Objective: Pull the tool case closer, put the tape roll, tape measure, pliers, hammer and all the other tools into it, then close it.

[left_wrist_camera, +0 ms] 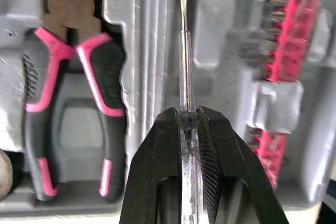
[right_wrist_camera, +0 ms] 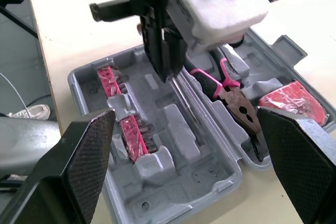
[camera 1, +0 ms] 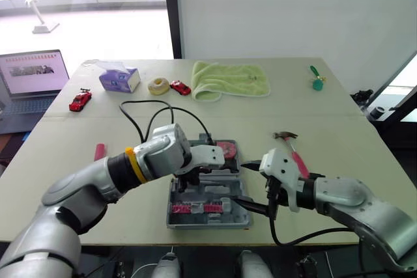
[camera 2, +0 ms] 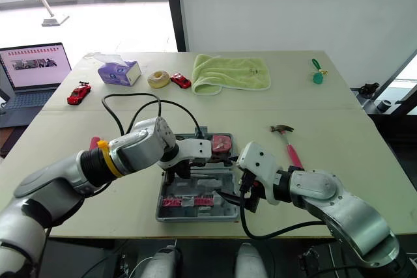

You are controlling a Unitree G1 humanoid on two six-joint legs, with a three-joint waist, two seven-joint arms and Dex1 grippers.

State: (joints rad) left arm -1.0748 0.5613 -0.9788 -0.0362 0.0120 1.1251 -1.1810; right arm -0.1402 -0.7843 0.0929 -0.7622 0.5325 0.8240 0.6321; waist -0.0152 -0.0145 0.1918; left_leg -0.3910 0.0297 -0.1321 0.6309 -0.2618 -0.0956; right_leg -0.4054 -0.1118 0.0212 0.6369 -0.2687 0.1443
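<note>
1. The case [camera 1: 207,223] lies open at the table's near edge, pliers [left_wrist_camera: 73,103] seated inside.
2. The hammer [camera 1: 293,151] lies just right of it.
3. The right gripper [right_wrist_camera: 185,115] gapes wide and empty over the case.
4. The left gripper [left_wrist_camera: 187,113] pinches a screwdriver [left_wrist_camera: 183,51] above a long groove, probably its slot.
5. Best to line the shaft up with the groove and lower it flat before letting go.
</note>
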